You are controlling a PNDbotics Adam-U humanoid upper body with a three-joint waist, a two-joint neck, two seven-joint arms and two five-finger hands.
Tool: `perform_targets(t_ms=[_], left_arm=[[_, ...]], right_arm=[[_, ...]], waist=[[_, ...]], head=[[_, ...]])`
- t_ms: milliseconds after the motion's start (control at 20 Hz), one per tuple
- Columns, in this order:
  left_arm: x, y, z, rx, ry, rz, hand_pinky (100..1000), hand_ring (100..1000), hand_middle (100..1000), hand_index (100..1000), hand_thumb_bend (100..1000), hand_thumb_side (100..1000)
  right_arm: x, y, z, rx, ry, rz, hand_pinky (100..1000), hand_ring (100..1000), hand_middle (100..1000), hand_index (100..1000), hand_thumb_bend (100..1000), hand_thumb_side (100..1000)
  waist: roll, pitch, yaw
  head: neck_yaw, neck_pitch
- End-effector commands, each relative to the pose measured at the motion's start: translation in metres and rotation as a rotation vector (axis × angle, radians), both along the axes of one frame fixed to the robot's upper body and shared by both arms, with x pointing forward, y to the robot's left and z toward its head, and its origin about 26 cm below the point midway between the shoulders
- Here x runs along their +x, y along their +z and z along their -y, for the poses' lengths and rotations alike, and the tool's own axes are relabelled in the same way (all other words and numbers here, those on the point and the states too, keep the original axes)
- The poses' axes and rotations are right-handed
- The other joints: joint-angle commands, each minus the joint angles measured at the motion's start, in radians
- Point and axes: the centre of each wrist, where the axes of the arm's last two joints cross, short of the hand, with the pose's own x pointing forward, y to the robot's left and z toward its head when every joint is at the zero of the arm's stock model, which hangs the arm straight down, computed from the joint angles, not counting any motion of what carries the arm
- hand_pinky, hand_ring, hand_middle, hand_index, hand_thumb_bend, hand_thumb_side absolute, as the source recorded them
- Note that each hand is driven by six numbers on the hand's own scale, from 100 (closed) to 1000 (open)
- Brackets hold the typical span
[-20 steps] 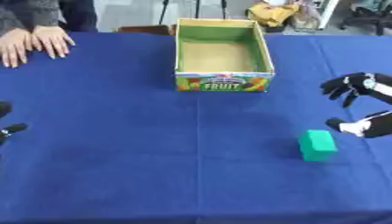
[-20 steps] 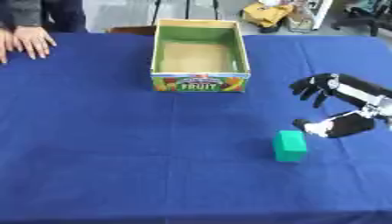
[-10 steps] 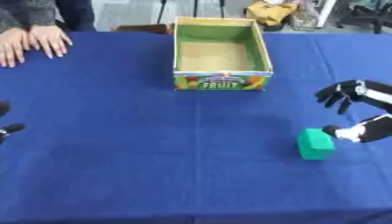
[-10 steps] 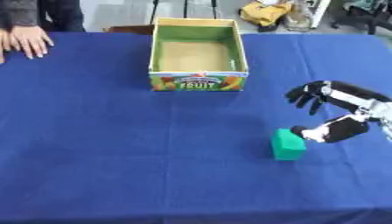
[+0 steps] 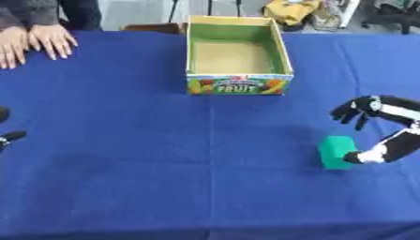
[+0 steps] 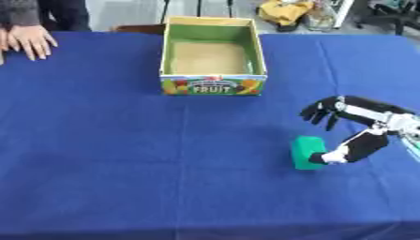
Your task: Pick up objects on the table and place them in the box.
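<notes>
On the blue-clothed surface [image 5: 123, 178], the robot's right hand [image 6: 353, 129], fingers spread open, reaches in from the right with its thumb touching a green block [image 6: 308, 152] lying near the front right, while the open cardboard fruit box [image 5: 238, 54] stands well beyond it at the far centre.

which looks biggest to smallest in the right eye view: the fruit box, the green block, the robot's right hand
1. Fruit box, clearly largest, though it sits farther from the camera.
2. Right hand, fingers spread.
3. Green block, smallest; the thumb tip is at its right side.
</notes>
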Motion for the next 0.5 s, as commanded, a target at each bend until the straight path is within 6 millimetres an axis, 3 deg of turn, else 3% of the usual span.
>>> perform_targets(t_ms=[50, 500], left_arm=[[0.0013, 0.0096, -0.0055, 0.032, -0.002, 0.022, 672, 898, 745, 749, 568, 719], [0.0013, 0.0093, -0.0049, 0.03, -0.003, 0.022, 672, 898, 745, 749, 567, 720]], right_arm=[[0.0022, 0.0086, 0.0055, -0.051, -0.001, 0.003, 642, 789, 782, 881, 584, 232], [0.0088, 0.0016, 0.0103, -0.07, -0.03, -0.003, 642, 790, 782, 883, 567, 230]], waist=[[0.0, -0.011, -0.002], [0.003, -0.011, 0.002]], head=[[-0.003, 0.005], [-0.005, 0.003]])
